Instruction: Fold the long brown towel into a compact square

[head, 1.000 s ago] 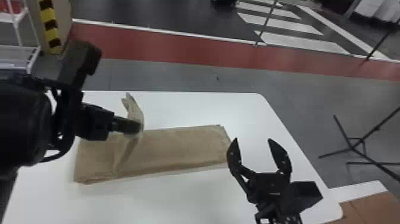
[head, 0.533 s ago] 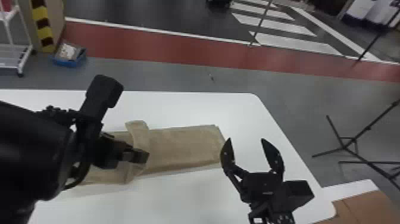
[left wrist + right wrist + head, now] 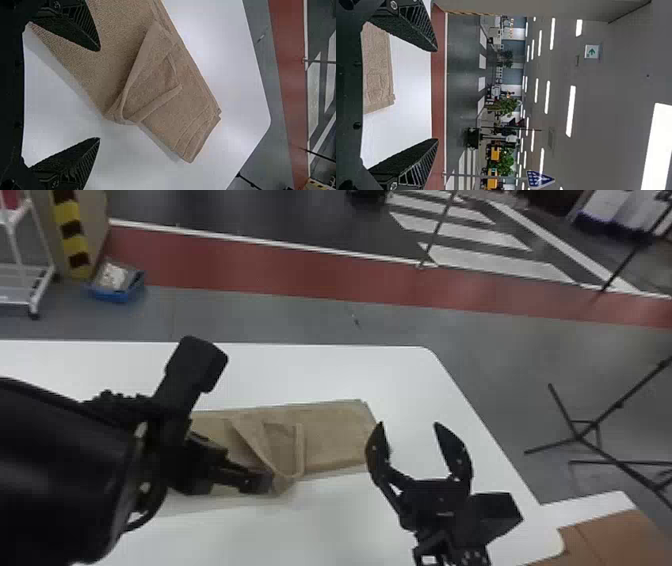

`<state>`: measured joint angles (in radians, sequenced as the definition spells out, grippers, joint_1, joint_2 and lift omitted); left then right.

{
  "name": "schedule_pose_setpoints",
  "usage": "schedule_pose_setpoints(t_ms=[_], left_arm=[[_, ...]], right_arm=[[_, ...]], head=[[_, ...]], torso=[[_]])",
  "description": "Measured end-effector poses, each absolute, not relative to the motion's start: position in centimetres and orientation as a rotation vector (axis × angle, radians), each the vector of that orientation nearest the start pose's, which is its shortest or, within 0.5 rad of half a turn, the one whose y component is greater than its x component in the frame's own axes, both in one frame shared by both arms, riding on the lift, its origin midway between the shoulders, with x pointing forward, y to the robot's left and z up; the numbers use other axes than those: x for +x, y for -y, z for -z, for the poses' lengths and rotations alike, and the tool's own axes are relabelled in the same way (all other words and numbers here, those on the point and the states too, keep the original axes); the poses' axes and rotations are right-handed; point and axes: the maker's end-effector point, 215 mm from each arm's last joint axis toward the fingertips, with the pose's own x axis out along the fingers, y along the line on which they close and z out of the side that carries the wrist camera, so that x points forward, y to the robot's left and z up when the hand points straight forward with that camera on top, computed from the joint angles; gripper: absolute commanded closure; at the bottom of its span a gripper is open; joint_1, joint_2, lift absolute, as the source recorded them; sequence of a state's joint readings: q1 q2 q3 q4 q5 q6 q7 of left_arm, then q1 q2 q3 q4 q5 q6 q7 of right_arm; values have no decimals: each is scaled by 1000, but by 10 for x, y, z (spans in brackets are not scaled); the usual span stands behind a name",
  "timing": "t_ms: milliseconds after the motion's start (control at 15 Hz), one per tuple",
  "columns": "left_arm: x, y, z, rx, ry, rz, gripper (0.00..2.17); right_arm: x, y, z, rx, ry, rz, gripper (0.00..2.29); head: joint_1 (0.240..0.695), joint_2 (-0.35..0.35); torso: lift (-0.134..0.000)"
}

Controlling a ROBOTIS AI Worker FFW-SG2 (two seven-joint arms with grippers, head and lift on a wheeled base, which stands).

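Brown, layered and in a long strip, the towel (image 3: 335,435) lies on the table (image 3: 320,370) at nine o'clock from the right pincer (image 3: 409,425), which gapes like the left pincer (image 3: 99,94); a rumpled flap is folded over midway, but squaring up apparently remains.

The towel (image 3: 335,435) lies on the table (image 3: 320,375) before me; beyond it, at left, a bin (image 3: 117,295) sits right of a rack (image 3: 20,285).
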<state>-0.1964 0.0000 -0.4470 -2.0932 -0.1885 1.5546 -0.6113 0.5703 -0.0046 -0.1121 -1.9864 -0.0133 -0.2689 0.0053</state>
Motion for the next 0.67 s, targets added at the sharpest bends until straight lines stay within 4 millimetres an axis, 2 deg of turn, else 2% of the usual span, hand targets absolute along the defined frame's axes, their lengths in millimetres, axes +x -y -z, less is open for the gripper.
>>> schedule_pose_setpoints(t_ms=[133,267,400,533,600,667], left_arm=[[459,2,366,32,-762,747,46],[489,-31,346,-48,-593,707,49],[503,-78,340,-137,-512,645,53],[511,-137,335,-183,-430,560,49],[515,-172,330,-193,-372,499,53],[517,-204,329,-200,-329,446,53]], right_arm=[[419,277,321,-55,100,67,73],[429,260,334,-57,57,35,73],[441,229,344,-65,19,-14,73],[452,191,356,-82,-27,-77,73],[457,171,364,-96,-60,-110,73],[460,152,375,-115,-98,-139,73]], head=[[695,-350],[695,-309],[695,-193],[695,-109],[695,1],[695,43]], torso=[[-125],[-125],[-125],[-125],[-125],[-125]])
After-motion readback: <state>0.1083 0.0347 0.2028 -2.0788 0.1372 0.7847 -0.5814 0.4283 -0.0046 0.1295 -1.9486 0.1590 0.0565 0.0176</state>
